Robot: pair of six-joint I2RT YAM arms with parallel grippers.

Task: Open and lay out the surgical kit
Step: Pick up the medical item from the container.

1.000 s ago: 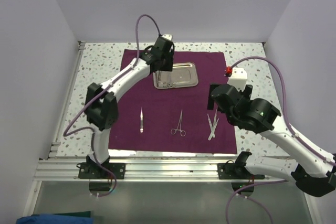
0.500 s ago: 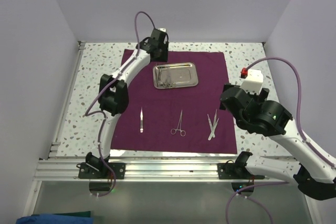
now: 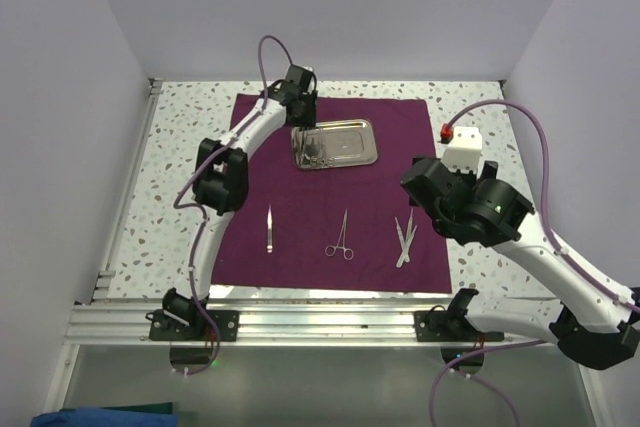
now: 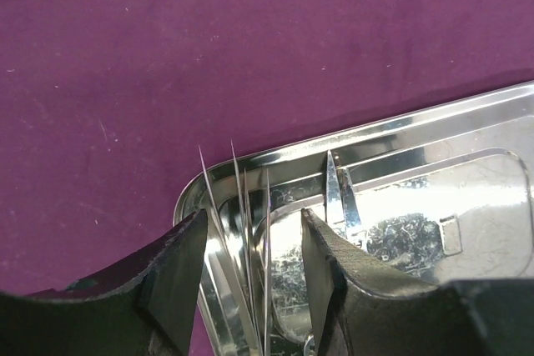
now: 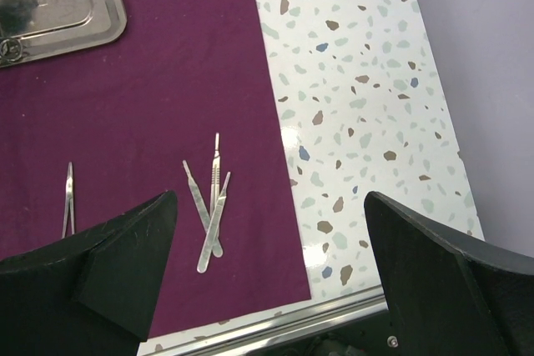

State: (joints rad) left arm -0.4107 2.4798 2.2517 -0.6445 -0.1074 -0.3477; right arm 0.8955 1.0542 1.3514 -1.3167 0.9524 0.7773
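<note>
Steel tray (image 3: 358, 141) long axis left-right; forceps (image 3: 341, 237) tips point toward tray.

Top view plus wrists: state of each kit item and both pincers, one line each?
cloth wrap: unfolded, lying flat.
steel tray: on the cloth, thin instruments inside at its left end.
ring-handled forceps: laid out on the cloth.
single instrument: laid out left of the forceps.
three instruments: laid out, crossing each other.
left pincer: open, straddling the tips in the tray.
right pincer: wide open, empty.
</note>
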